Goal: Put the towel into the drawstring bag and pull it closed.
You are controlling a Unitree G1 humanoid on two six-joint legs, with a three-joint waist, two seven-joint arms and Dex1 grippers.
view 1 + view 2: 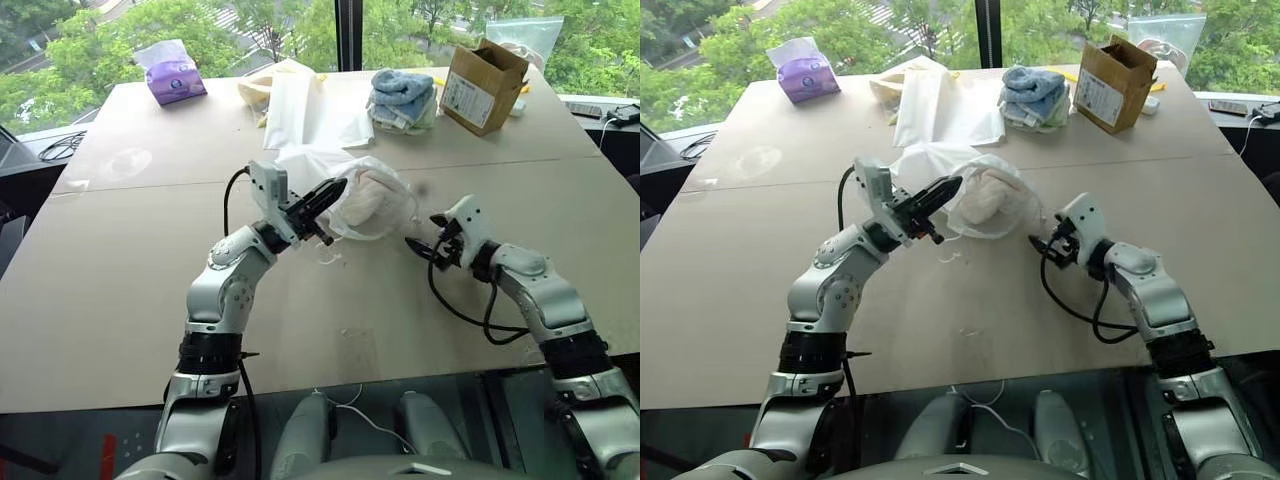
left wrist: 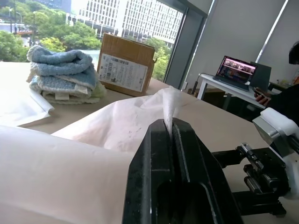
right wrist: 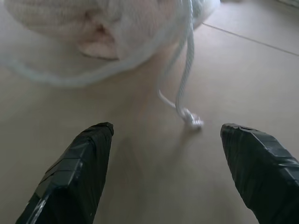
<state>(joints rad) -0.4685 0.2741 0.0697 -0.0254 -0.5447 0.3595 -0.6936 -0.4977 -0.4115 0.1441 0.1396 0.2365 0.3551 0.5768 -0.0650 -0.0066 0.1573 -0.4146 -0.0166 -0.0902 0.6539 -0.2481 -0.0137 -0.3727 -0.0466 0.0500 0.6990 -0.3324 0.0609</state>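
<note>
The bag (image 1: 355,195) lies at frame centre on the table (image 1: 130,290), thin and see-through, with the towel (image 1: 372,200) inside it as a cream bundle. The left gripper (image 1: 333,189) sits just left of centre, jaws pressed together and pinching a fold of the bag's edge; in the left wrist view the white fabric (image 2: 170,105) rises in a peak out of the shut fingers (image 2: 154,154). The right gripper (image 1: 424,250) is right of centre, just off the bag's lower right side, jaws spread wide and holding nothing. In the right wrist view its two fingers (image 3: 74,163) stand well apart over bare table, and a white cord (image 3: 184,84) hangs from the bag, its knotted end (image 3: 194,122) lying on the table between the fingers and the bag, touching neither finger.

Upper part of the frame: flat white cloth bags (image 1: 305,110) at top centre, a stack of blue and grey towels (image 1: 402,98) to their right, a cardboard box (image 1: 482,85) at upper right, a purple tissue pack (image 1: 172,75) at upper left. A plastic bag (image 1: 525,35) sits behind the box. The left wrist view also shows an open laptop (image 2: 236,72) on a desk in the background.
</note>
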